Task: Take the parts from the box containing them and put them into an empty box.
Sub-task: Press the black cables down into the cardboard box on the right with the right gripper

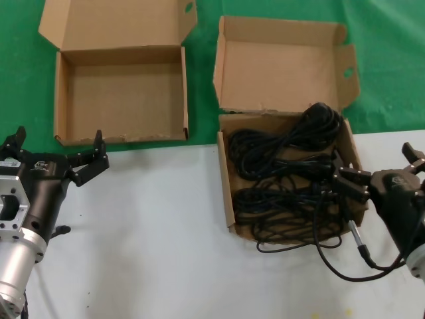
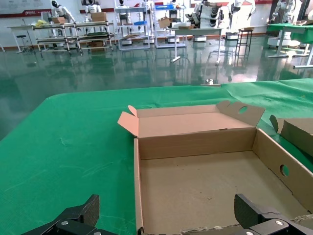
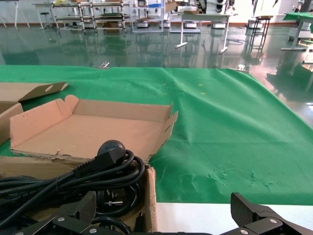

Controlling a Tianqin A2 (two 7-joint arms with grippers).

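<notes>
Hovering my right gripper (image 1: 340,181), fingers spread, over the cables (image 1: 285,173) in their box (image 1: 229,199).
My left gripper (image 1: 56,151), also spread, waits near the empty box (image 1: 61,106).

My head cam looks steeply down; wrist cams sit low, face 12 o'clock; empty box (image 1: 123,93) (image 2: 205,191) shared.

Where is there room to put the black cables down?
The empty box has a bare floor between its four walls. White table lies bare between the left gripper and the cable box. That box is crowded with cables, and the right gripper is at its edge.
</notes>
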